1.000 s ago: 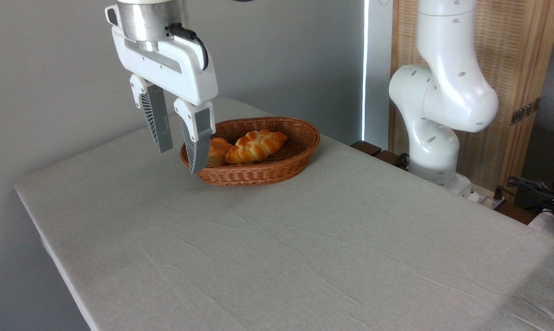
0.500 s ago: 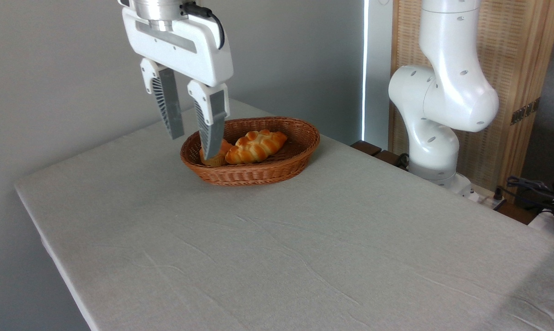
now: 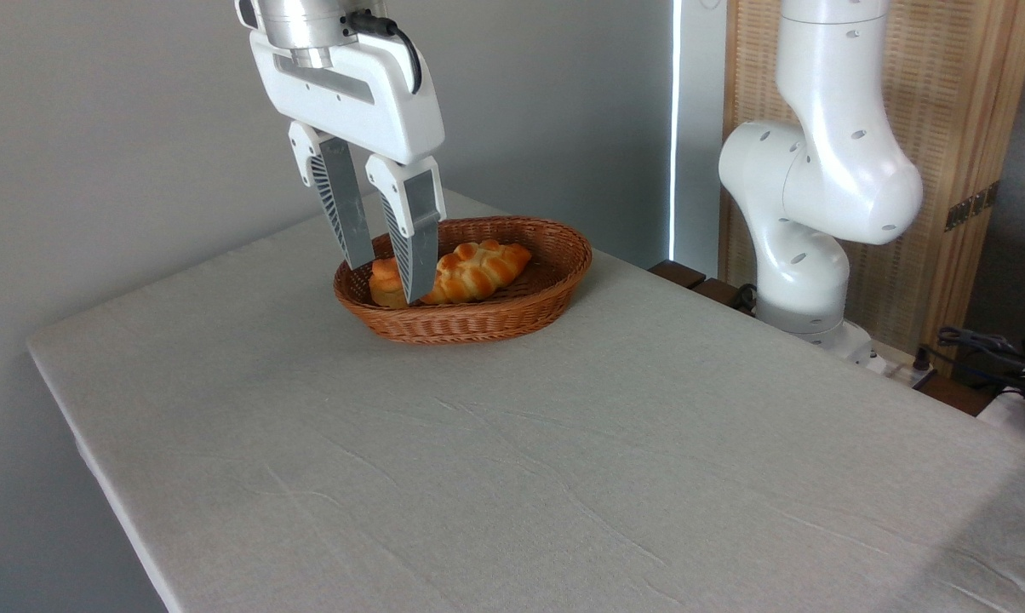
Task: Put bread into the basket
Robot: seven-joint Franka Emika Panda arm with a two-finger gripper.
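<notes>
A braided golden-orange bread (image 3: 477, 271) lies lengthwise inside the reddish-brown wicker basket (image 3: 512, 319) at the far side of the table. My gripper (image 3: 387, 283) hangs above the basket's left end, open, with nothing between its fingers. Its right finger (image 3: 417, 238) covers the loaf's left tip. A smaller plain bun (image 3: 384, 283) rests in the basket's left end, showing in the gap between the two fingers.
The arm's white base (image 3: 806, 221) stands at the table's right rear, before a wooden slatted screen (image 3: 947, 128). Cables (image 3: 989, 353) lie at the far right. A grey cloth covers the table (image 3: 512, 460), whose left edge runs diagonally toward the front.
The gripper has moved to the right and slightly away, from beside the basket's left rim to above its left end, staying open. Bread and bun have not moved.
</notes>
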